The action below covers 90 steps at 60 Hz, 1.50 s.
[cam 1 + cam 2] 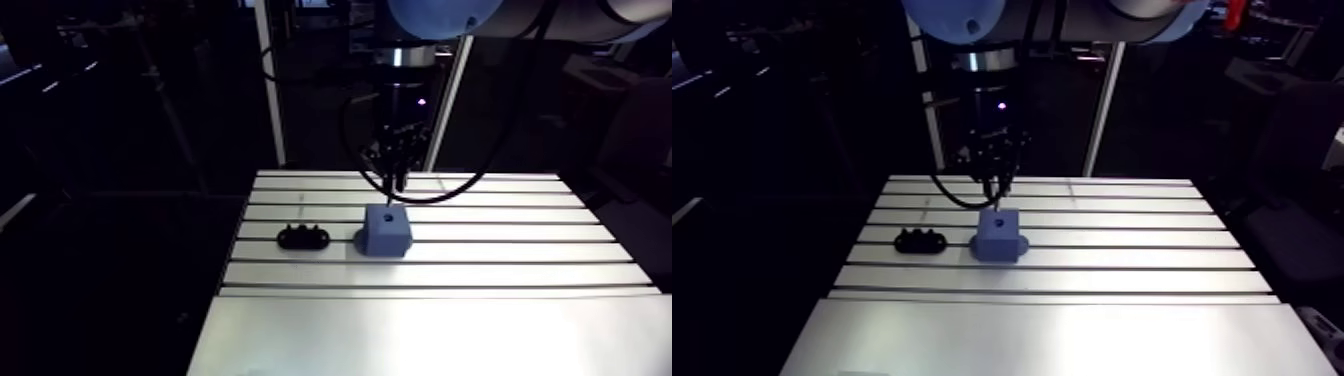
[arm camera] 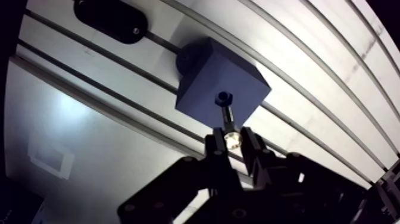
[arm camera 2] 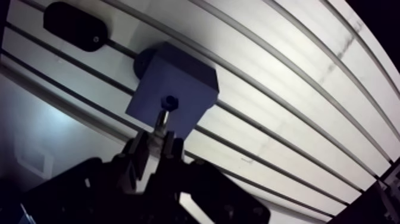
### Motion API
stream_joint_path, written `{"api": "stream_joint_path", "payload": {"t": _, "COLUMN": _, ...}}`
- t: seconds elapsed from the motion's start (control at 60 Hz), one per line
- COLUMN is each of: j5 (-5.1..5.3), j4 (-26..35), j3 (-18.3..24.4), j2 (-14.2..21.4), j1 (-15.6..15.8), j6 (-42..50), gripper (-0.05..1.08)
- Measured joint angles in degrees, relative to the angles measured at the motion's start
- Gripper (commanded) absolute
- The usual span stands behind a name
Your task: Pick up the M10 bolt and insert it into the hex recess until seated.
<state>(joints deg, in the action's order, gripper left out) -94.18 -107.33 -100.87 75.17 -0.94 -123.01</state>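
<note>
the gripper point(image 2: 232, 138) hung straight down over the middle of the slotted aluminium table point(image 1: 480, 215), its two fingers drawn in to a narrow gap and clamped on the m10 bolt point(image 2: 228, 122). in the wrist view the bolt's shiny head showed between the fingertips point(image 2: 216, 143), and the rest of it reached out ahead of them towards the blue block point(image 2: 202, 80). its dark end was just above the top face of the block, near the hex recess point(image 2: 222, 96).

in the arm view the block stood on the slotted far half of the table, directly below the gripper, with the thin line of the bolt reaching down from the fingertips to just short of the dark spot on the block's top. the block was upright, with a rounded foot showing at its left lower edge. a black oblong fixture point(image 1: 302, 237) with a lobed top lay flat on the table just to the left of the block, on the same row between slots, apart from it by a small gap. nearer than the last slot the table ran on as a smooth bright plate point(image 1: 430, 335).
</note>
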Motion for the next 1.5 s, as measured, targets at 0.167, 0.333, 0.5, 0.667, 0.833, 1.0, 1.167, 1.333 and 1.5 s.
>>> {"api": "stream_joint_path", "payload": {"t": 0.167, "j5": -0.06, "j4": 0.0, "j3": -0.1, "j2": -0.4, "j1": 0.0, "j6": 0.0, "gripper": 1.08}}
{"api": "stream_joint_path", "payload": {"t": 0.333, "j5": -0.10, "j4": -0.1, "j3": -0.1, "j2": -1.0, "j1": 0.0, "j6": 0.0, "gripper": 1.08}}
{"api": "stream_joint_path", "payload": {"t": 0.5, "j5": -0.11, "j4": -0.1, "j3": 0.1, "j2": -1.5, "j1": 0.0, "j6": 0.0, "gripper": 1.08}}
{"api": "stream_joint_path", "payload": {"t": 0.667, "j5": -0.12, "j4": -0.1, "j3": 0.4, "j2": -1.8, "j1": 0.0, "j6": 0.0, "gripper": 1.08}}
{"api": "stream_joint_path", "payload": {"t": 0.833, "j5": -0.11, "j4": -0.1, "j3": 0.4, "j2": -1.9, "j1": 0.0, "j6": 0.0, "gripper": 1.08}}
{"api": "stream_joint_path", "payload": {"t": 1.0, "j5": -0.06, "j4": -0.1, "j3": 0.3, "j2": -1.9, "j1": 0.0, "j6": -0.1, "gripper": 1.08}}
{"api": "stream_joint_path", "payload": {"t": 1.167, "j5": -0.04, "j4": 0.0, "j3": 0.1, "j2": -1.9, "j1": 0.0, "j6": -0.1, "gripper": 1.08}}
{"api": "stream_joint_path", "payload": {"t": 1.333, "j5": -0.11, "j4": 0.0, "j3": -0.1, "j2": -2.2, "j1": 0.0, "j6": -0.1, "gripper": 1.08}}
{"api": "stream_joint_path", "payload": {"t": 1.5, "j5": -0.20, "j4": 0.0, "j3": -0.1, "j2": -2.5, "j1": 0.0, "j6": 0.0, "gripper": 1.08}}
